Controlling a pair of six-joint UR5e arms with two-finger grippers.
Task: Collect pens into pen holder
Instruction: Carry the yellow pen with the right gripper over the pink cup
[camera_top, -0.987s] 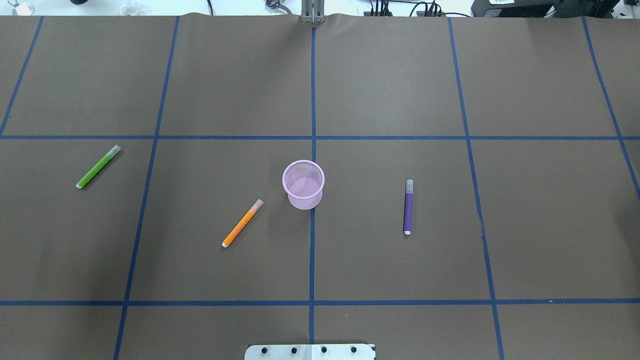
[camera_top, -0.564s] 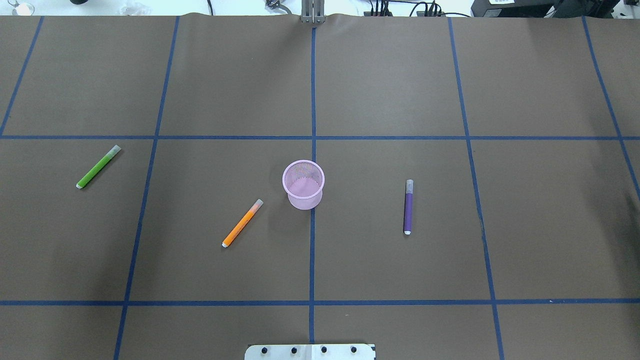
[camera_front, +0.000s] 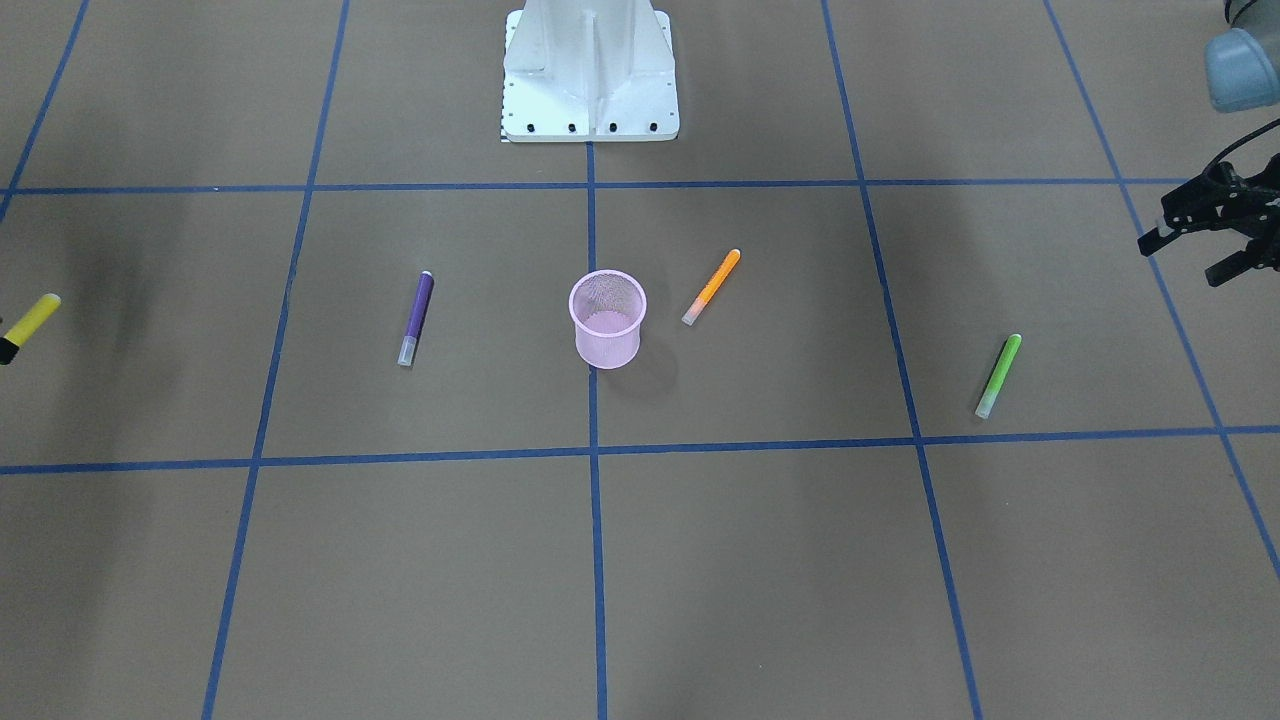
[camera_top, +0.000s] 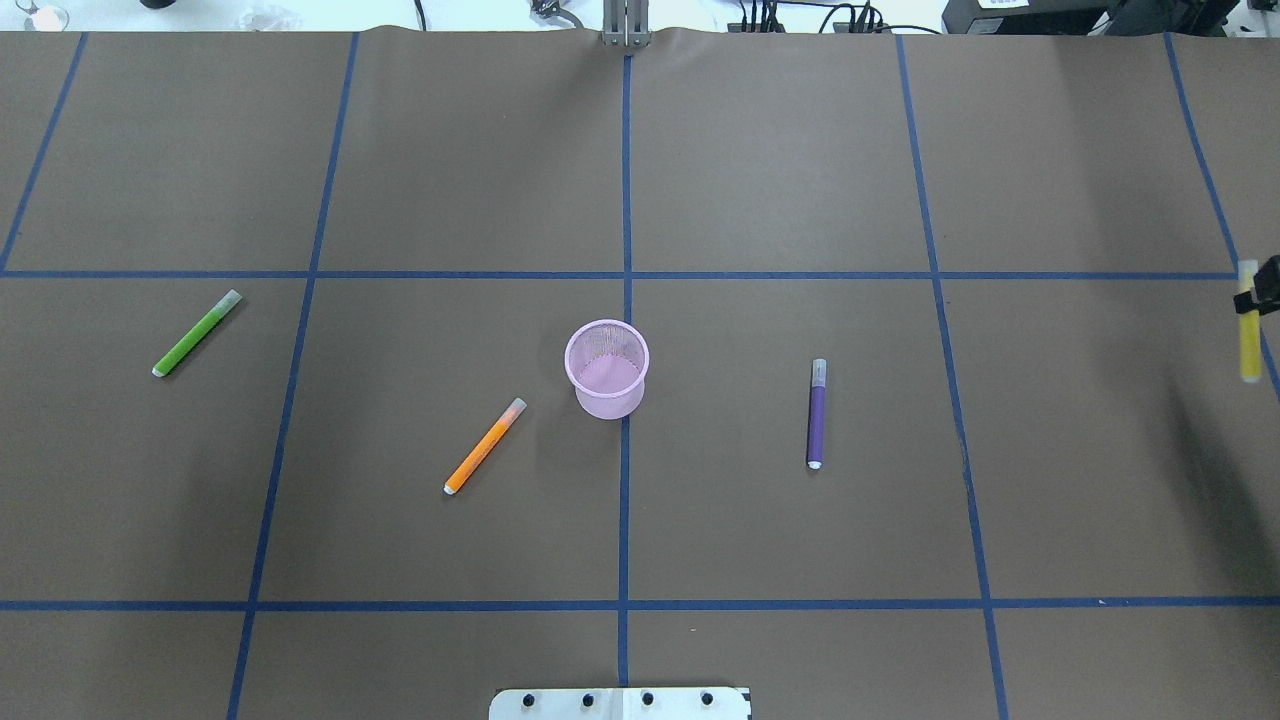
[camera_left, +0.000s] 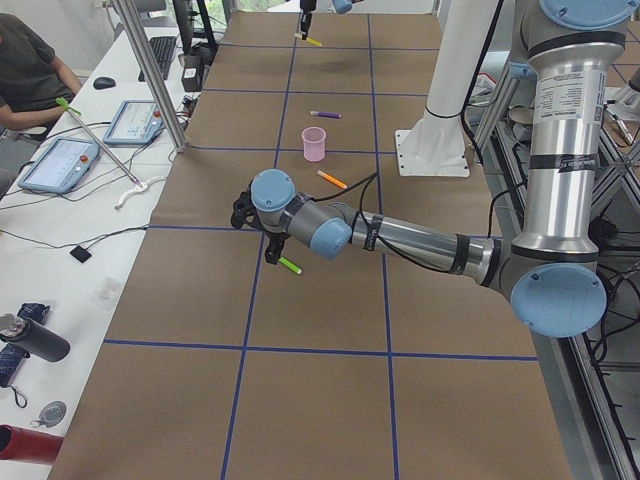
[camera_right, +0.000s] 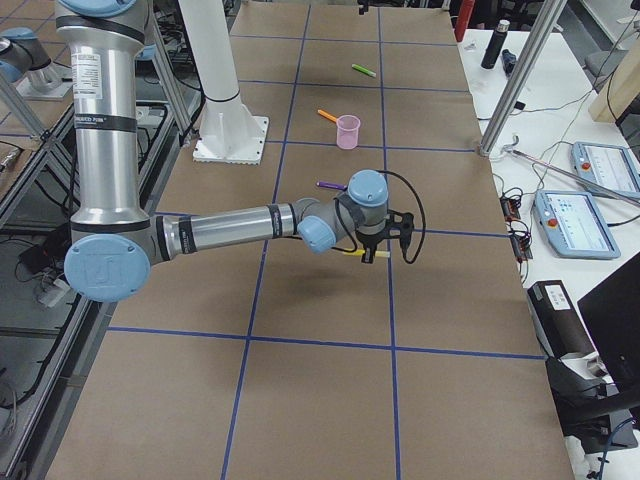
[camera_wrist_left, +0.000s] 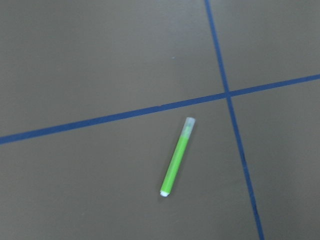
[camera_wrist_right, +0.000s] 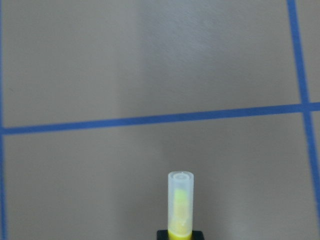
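The pink mesh pen holder (camera_top: 610, 400) stands upright at the table's middle, also in the front view (camera_front: 607, 340). The orange pen (camera_top: 485, 446) lies just left of it, the purple pen (camera_top: 817, 414) to its right, and the green pen (camera_top: 197, 333) far left. My right gripper (camera_top: 1252, 300) is at the right edge, shut on the yellow pen (camera_top: 1249, 345), held above the table; its whitish cap shows in the right wrist view (camera_wrist_right: 180, 200). My left gripper (camera_front: 1190, 257) is open and empty, above and beside the green pen (camera_front: 998, 377), which shows in the left wrist view (camera_wrist_left: 176, 157).
Blue tape lines divide the brown table cover into squares. The robot's white base plate (camera_front: 590, 70) stands at the near edge in front of the holder. Desks with tablets, cables and bottles (camera_right: 575, 210) run along the far side.
My right gripper with the yellow pen has come into the overhead view at the right edge; earlier only its shadow showed there. The pens on the table and the holder have not moved.
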